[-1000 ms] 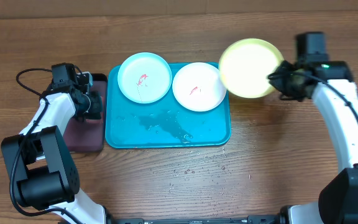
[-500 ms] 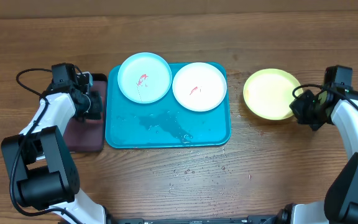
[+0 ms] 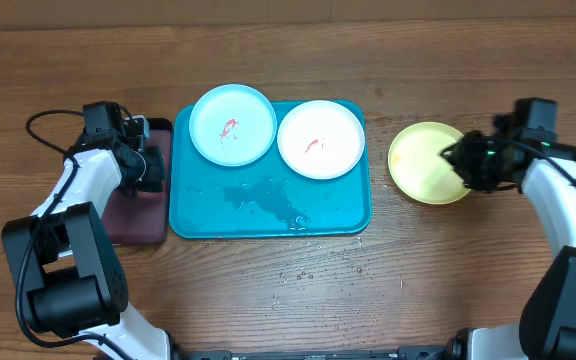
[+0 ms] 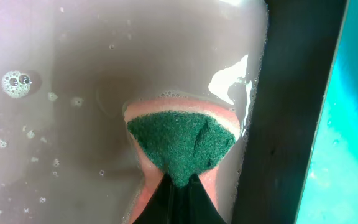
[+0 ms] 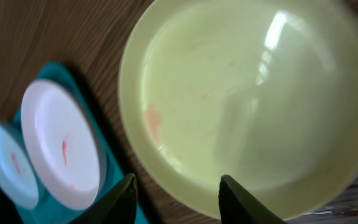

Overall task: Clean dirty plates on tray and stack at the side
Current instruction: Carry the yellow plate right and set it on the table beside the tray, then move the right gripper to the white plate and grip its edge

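Right gripper (image 3: 460,162) — back over right rim of yellow-green plate (image 3: 418,160) — jaws apart, plate loose beneath.

No writing, label, brand mark or number can be read anywhere in these views. The blue plate (image 3: 232,124), the white plate (image 3: 320,139), the yellow-green plate (image 3: 423,160), the tray (image 3: 268,205) and the sponge (image 4: 182,140) all carry none. The red marks on the plates are smears, not letters.
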`<state>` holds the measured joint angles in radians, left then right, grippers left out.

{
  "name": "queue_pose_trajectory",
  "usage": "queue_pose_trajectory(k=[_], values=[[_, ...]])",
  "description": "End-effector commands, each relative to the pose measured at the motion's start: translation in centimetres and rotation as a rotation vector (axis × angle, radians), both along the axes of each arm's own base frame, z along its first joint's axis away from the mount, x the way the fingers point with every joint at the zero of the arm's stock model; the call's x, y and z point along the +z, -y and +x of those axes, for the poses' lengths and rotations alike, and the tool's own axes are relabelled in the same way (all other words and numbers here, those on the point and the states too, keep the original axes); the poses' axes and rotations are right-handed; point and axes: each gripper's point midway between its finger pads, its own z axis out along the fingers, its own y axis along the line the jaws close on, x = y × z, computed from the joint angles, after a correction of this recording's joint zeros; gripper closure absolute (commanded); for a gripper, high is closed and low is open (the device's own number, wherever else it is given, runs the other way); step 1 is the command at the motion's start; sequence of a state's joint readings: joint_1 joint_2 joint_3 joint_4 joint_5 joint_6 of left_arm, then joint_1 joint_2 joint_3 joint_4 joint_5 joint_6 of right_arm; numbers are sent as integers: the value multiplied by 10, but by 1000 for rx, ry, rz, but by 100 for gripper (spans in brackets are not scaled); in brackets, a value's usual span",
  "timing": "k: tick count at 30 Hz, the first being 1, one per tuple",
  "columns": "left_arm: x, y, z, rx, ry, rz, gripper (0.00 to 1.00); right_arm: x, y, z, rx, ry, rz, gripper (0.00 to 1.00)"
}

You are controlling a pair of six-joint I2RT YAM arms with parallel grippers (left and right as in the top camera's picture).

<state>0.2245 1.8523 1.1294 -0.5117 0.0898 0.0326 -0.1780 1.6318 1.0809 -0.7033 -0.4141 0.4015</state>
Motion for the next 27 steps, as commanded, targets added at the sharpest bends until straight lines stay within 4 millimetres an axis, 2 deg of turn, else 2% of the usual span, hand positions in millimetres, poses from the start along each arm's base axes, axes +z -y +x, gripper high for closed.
queue_pose_trajectory(k=[1, 7, 12, 21, 23, 27], values=[[2, -2, -7, 10, -9, 8, 96, 37, -50, 13, 260, 140, 3, 50], [2, -2, -7, 10, -9, 8, 96, 81, -106, 28, 490, 238, -195, 47], [2, -2, -7, 10, -10, 8, 96, 95, -148, 45, 631, 304, -299, 48], [2, -2, -7, 10, -9, 8, 96, 88, -237, 102, 739, 556, -302, 46], [2, -2, -7, 10, -9, 8, 96, 81, -255, 110, 754, 599, -294, 45], [2, -2, -7, 10, -9, 8, 96, 53, -286, 118, 791, 635, -281, 45]])
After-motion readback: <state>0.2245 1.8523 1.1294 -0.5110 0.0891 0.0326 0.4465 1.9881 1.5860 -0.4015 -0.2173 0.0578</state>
